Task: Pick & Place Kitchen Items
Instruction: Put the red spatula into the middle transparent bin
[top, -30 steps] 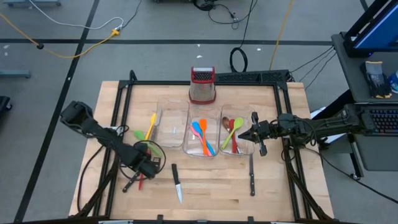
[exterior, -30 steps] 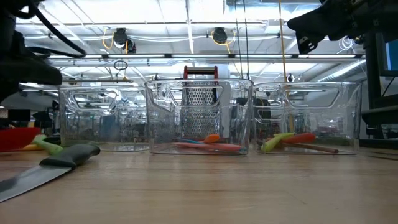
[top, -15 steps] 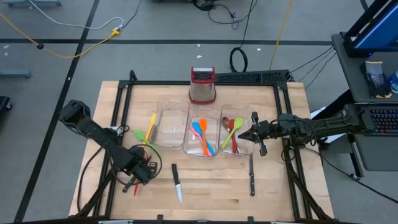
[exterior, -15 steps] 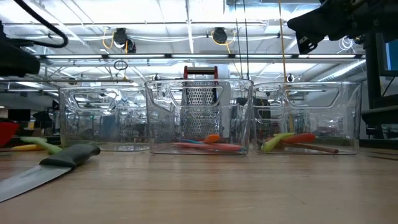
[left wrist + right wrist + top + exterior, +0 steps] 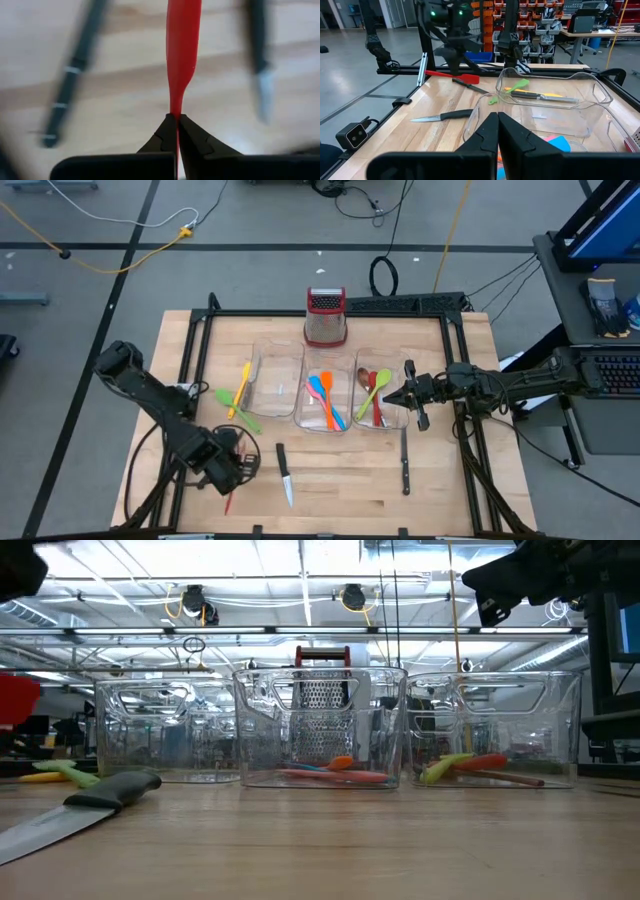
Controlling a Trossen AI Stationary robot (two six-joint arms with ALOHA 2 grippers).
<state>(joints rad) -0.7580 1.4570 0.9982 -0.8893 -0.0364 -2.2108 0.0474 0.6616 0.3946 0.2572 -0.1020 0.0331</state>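
Note:
My left gripper [image 5: 224, 472] hangs over the table's near left part, pointing steeply down and shut on a red spatula [image 5: 465, 77], which shows at the left edge of the low view [image 5: 14, 700]. My right gripper [image 5: 405, 393] waits shut and level over the right clear bin [image 5: 380, 420], touching nothing. Orange, blue and pink utensils [image 5: 325, 398] lie in the middle bin. Brown, green and red ones [image 5: 374, 392] lie in the right bin. A yellow [image 5: 242, 382] and a green utensil [image 5: 236, 402] lie flat left of the left bin. Two black-handled knives [image 5: 284, 473] [image 5: 405, 465] lie near the front edge. My left gripper pinches the red spatula's thin handle [image 5: 176, 111] between its two fingertips, which come from above. The spatula widens away from the fingers [image 5: 183, 35]. It hangs roughly level, lifted clear of the table, with one thin end [image 5: 228, 500] sticking out toward the near edge.
A steel box grater with a red top [image 5: 325, 317] stands behind the bins at the far edge. A slim black utensil [image 5: 67, 80] lies on the table below my left gripper. A black frame [image 5: 200, 360] borders the table.
My left gripper has gone toward the table's near left corner and upward, still shut on the red spatula. The spatula has risen from table height and now hangs clear above it.

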